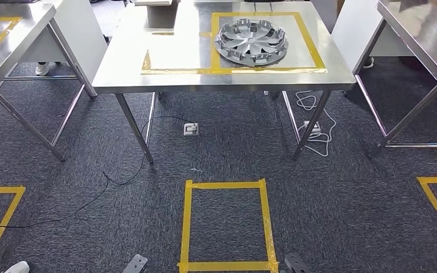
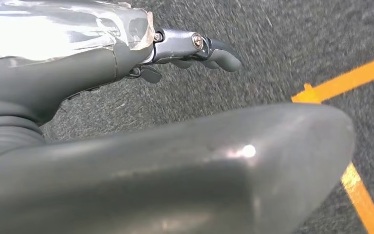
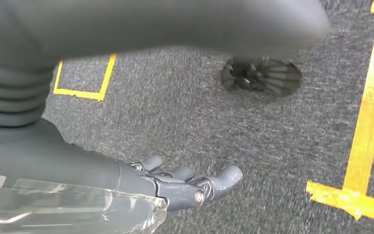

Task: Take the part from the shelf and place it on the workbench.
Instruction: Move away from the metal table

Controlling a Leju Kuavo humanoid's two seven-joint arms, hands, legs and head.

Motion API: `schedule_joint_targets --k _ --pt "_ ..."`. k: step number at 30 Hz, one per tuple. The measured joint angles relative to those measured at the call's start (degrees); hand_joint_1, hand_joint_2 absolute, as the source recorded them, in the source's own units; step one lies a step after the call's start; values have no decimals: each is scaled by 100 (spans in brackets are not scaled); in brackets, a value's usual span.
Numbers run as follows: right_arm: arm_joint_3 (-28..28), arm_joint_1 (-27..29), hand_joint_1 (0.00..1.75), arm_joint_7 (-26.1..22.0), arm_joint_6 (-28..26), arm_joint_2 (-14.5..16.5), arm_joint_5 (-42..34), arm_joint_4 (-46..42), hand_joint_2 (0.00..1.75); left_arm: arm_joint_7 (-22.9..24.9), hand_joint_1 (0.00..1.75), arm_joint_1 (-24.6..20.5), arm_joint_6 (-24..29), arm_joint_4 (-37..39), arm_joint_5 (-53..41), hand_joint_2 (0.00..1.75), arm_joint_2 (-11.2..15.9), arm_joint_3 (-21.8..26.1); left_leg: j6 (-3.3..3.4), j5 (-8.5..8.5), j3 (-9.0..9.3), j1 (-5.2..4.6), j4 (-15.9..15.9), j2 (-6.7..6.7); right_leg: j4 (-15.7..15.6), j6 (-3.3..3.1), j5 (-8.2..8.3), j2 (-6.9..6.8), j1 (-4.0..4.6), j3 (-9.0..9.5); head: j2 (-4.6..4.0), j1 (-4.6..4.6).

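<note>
A grey wheel cover (image 1: pixel 252 41) lies flat on the steel workbench (image 1: pixel 126 74), inside a rectangle of yellow tape at the bench's right half. Both my arms hang down, well short of the bench. In the left wrist view my left hand (image 2: pixel 165 165) hangs over dark carpet, its fingers (image 2: pixel 214 51) loosely extended and holding nothing. In the right wrist view my right hand (image 3: pixel 126 185) is likewise over the carpet, with its fingers (image 3: pixel 199 187) stretched out and nothing in them.
Steel tables stand at the far left (image 1: pixel 11 40) and far right (image 1: pixel 427 34). A yellow tape square (image 1: pixel 227 224) marks the carpet in front of me. White cables (image 1: pixel 313 122) and a floor socket (image 1: pixel 190 129) lie under the bench. A white shoe (image 1: pixel 17 267) is at the lower left.
</note>
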Motion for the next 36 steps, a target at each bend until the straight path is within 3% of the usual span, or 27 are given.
schedule_joint_targets --k 2,3,4,5,7,9,11,15,23,36 --pt "0 10 0 -9 -11 -19 -2 0 175 1 0 6 2 -7 -5 0 -15 -4 0 67 -89 -3 2 -1 756 -6 -372 5 -7 -294 1 7" --pt "0 20 0 -10 -19 -28 -2 0 175 1 0 14 2 -7 -6 0 -24 -7 -7 89 -131 -5 15 -1 957 24 -457 5 -12 -339 0 9" --pt "1 28 0 -11 -27 -34 -2 0 175 1 0 20 2 -7 -6 0 -31 -8 -17 106 -161 -3 38 -1 929 72 -449 4 -21 -264 0 9" --pt "1 32 0 -9 -34 -39 -1 0 175 1 0 23 2 -7 -6 0 -38 -8 -31 112 -190 3 72 -1 658 131 -360 2 -33 -68 -1 9" --pt "8 23 0 17 -45 -30 0 0 175 1 0 23 4 -7 -7 0 -28 -8 -71 88 -267 -13 206 -4 -134 233 -156 5 -77 428 0 21" --pt "28 17 0 67 -61 -16 9 0 175 4 0 24 9 -11 -9 0 -7 -9 -51 41 -369 -65 360 -11 -503 176 -95 21 -105 635 0 1" --pt "56 30 0 112 -73 -8 18 0 175 9 0 30 17 -15 -10 0 5 -10 -1 45 -422 -88 410 -17 -485 67 -92 27 -87 605 0 -38" --pt "114 36 0 132 -63 2 16 0 175 9 0 36 22 -16 -10 0 13 -10 -17 88 -431 -63 388 -19 -484 27 -65 25 -48 585 0 -50" --pt "143 33 0 132 -49 -11 5 0 175 5 0 36 26 -16 -10 0 -2 -10 -149 110 -434 -25 381 -20 -480 7 -57 24 -11 583 1 -49" --pt "144 151 0 -4 -27 -5 -120 0 175 -34 0 131 31 -16 -42 0 -2 -16 -162 114 -452 -42 384 -20 -494 1 -44 22 -25 579 0 -46"
